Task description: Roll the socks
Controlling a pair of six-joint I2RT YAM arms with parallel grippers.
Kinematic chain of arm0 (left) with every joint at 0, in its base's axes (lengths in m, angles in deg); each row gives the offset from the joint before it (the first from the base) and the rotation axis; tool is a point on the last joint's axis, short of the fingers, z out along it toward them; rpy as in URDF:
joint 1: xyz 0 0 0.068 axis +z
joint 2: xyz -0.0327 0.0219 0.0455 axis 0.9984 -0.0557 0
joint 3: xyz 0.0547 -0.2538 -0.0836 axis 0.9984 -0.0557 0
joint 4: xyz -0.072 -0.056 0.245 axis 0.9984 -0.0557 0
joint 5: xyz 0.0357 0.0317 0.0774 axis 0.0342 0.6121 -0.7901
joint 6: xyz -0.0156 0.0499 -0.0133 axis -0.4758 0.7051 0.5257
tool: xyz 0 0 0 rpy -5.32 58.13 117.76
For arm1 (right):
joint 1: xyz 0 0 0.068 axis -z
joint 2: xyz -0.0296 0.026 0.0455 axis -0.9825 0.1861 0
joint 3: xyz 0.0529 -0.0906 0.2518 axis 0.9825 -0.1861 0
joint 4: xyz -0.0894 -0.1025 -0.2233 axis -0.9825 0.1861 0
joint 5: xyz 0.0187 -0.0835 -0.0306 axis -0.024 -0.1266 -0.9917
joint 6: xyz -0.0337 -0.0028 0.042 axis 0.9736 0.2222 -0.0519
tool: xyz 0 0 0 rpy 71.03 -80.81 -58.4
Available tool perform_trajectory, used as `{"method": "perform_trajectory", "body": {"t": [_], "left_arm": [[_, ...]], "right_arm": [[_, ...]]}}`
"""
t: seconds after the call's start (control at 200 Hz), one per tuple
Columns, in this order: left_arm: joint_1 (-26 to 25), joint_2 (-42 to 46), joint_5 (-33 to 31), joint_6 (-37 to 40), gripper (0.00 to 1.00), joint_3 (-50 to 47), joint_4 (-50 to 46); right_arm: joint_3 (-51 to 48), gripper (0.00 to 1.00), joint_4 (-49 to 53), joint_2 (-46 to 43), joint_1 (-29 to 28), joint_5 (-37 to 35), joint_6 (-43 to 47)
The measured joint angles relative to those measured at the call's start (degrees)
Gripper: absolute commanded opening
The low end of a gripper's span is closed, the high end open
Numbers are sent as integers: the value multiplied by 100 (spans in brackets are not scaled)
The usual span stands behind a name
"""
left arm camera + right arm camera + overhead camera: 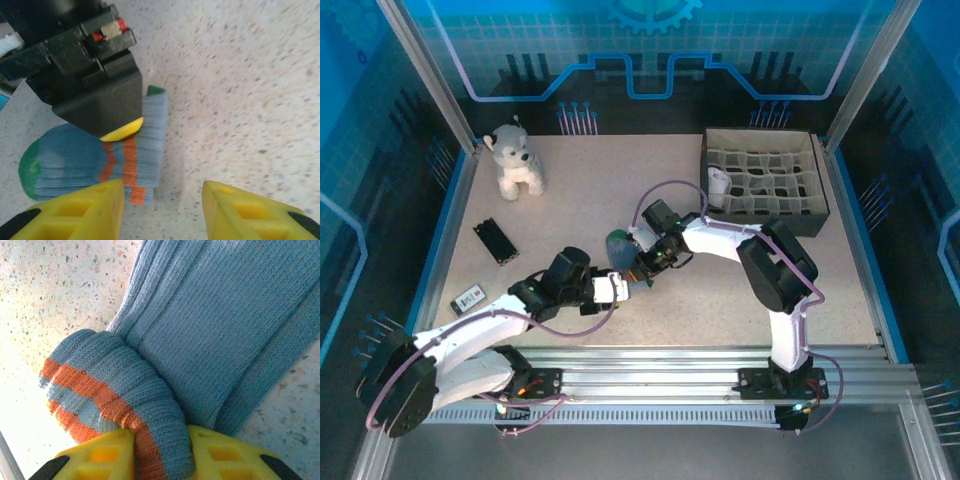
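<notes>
Seemingly right hand point(162, 456) around sock point(210, 335) edge.

My top camera looks down from high at six o'clock over the whole table point(590, 180). My left wrist camera faces three o'clock, my right nine, both close on the blue-orange sock point(75, 160).

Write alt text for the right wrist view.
The right gripper pinches the folded, orange-striped cuff of a grey-blue ribbed knit sock between its yellow fingers. The sock's body stretches away to the upper right over a pale speckled table.
</notes>
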Motion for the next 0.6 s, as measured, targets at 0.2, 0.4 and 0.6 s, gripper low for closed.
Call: {"method": "perform_trajectory", "body": {"t": [0.2, 0.4, 0.6], "left_arm": [[-7, -789, -258, 608, 41, 74, 487], [-11, -1344, -343, 1084, 41, 208, 780], [-11, -1777, -463, 1274, 42, 254, 1060]], "right_arm": [[68, 27, 96, 55, 42, 94, 2], [133, 26, 203, 109, 103, 216, 2], [146, 26, 262, 114, 144, 240, 4]]}}
